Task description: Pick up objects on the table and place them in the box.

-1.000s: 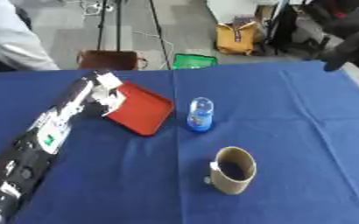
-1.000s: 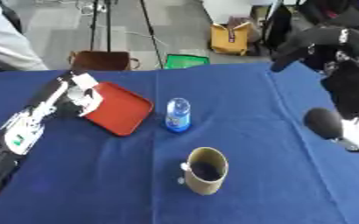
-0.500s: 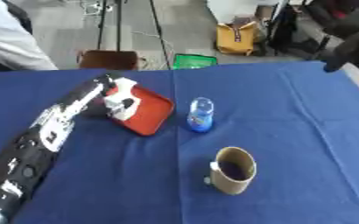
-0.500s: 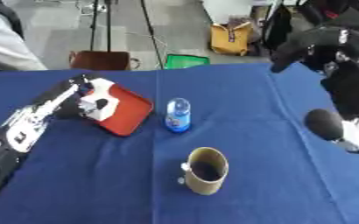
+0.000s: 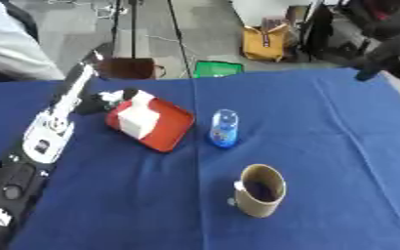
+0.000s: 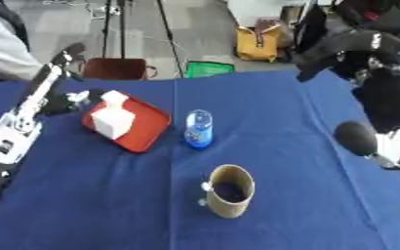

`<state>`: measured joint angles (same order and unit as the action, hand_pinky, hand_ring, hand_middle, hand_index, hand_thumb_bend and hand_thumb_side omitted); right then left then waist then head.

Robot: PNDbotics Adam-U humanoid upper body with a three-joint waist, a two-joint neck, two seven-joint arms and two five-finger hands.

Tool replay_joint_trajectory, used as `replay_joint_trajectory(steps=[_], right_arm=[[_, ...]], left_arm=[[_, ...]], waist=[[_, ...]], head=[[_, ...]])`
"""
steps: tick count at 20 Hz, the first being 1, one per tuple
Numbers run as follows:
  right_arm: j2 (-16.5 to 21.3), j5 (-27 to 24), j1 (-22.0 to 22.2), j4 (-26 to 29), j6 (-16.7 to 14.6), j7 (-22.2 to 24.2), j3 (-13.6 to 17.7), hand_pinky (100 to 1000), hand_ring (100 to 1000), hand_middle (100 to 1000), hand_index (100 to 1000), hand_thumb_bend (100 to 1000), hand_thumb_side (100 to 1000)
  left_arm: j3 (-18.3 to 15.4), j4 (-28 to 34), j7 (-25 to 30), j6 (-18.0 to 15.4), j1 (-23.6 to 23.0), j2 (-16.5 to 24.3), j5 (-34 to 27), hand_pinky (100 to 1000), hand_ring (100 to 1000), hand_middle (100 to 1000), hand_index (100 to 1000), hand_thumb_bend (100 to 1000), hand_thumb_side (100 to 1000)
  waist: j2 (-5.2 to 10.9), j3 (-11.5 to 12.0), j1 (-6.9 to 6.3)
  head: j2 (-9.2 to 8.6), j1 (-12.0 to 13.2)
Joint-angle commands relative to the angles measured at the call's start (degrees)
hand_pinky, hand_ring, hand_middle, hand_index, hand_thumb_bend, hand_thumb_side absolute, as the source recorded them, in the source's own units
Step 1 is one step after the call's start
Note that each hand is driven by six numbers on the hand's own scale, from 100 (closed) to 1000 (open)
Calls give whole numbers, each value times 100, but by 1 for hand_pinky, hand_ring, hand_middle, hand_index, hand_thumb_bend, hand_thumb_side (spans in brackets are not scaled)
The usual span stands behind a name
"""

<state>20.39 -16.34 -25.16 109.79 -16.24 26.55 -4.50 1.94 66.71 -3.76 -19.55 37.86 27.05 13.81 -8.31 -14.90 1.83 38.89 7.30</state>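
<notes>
A white block [image 5: 137, 117] stands in the shallow red box [image 5: 176, 129] at the table's left. My left hand [image 5: 99, 101] sits just beyond the box's left rim, open and apart from the block, with its long arm running down to the lower left corner. Right of the box a small blue bottle [image 5: 224, 128] stands upright. A brown mug [image 5: 261, 190] with a dark inside stands nearer to me. My right arm shows as dark shapes at the upper right, and my right hand [image 6: 350, 45] is a blur above the table's far edge.
The blue cloth table [image 5: 323, 127] reaches to all sides. Behind its far edge stand a brown basket [image 5: 131, 68], a green bin [image 5: 216, 68], a yellow bag [image 5: 266, 44] and tripod legs. A person's pale sleeve [image 5: 15, 49] shows at the far left.
My left hand carried the white block over the red box and let it go. The block now stands in the box, and the hand has risen.
</notes>
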Motion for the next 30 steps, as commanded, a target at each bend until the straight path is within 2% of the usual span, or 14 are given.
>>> replay_joint_trajectory(steps=[1,2,3,8,9,12,14,16,17,19,26,30], right_arm=[[87,-17,-52,47,-1,3,73,776,639,688,786,605,412],[88,-15,-52,47,-3,2,75,776,638,688,786,605,412],[93,-13,-55,49,-7,0,78,776,638,688,786,604,412],[118,-3,-64,52,-23,-17,99,776,638,687,786,606,412],[128,3,-63,50,-23,-18,104,776,638,687,786,606,412],[147,21,-75,49,-31,-18,113,776,638,687,786,607,411],[173,39,-73,45,-29,-28,132,776,638,688,786,608,412],[175,52,-60,39,-22,-37,145,776,637,688,786,608,412],[182,57,-64,41,-22,-40,149,776,638,688,787,608,412],[199,66,-76,44,-21,-49,158,776,637,688,787,609,412],[205,79,-78,46,-25,-65,169,776,638,689,787,611,412],[200,78,-78,39,-17,-74,171,776,638,690,788,613,412]], left_arm=[[-133,507,-193,171,-33,259,-406,708,963,1000,1000,815,743],[-147,587,-206,240,-67,270,-453,708,963,1000,1000,815,743],[-193,674,-237,324,-145,280,-527,691,938,1000,1000,739,791],[-433,1441,-332,606,-578,397,-1035,662,894,1000,993,715,813],[-524,1653,-372,643,-700,458,-1052,637,848,946,915,653,800],[-720,2369,-389,601,-1061,533,-1548,631,837,933,901,644,799],[-883,3006,-323,457,-1451,610,-1921,628,829,924,898,628,800],[-994,3496,-160,425,-1751,681,-2144,628,822,913,892,593,794],[-1037,3689,-50,426,-1883,696,-2198,615,798,880,866,528,797],[-1145,4033,181,464,-2112,665,-2267,613,793,870,856,515,800],[-1289,4608,372,622,-2388,498,-2334,612,788,864,859,493,770],[-1276,4660,434,712,-2451,450,-2315,609,788,866,867,473,780]], waist=[[96,6,-3],[96,7,-1],[93,22,3],[71,53,9],[57,94,6],[24,159,-8],[2,213,-53],[2,253,-68],[-9,275,-82],[-29,301,-103],[-26,328,-92],[-8,318,-112]], head=[[-52,-26],[-51,-27],[-50,-27],[-48,-48],[-46,-51],[-48,-60],[-46,-87],[-51,-116],[-55,-128],[-52,-147],[-70,-176],[-65,-207]])
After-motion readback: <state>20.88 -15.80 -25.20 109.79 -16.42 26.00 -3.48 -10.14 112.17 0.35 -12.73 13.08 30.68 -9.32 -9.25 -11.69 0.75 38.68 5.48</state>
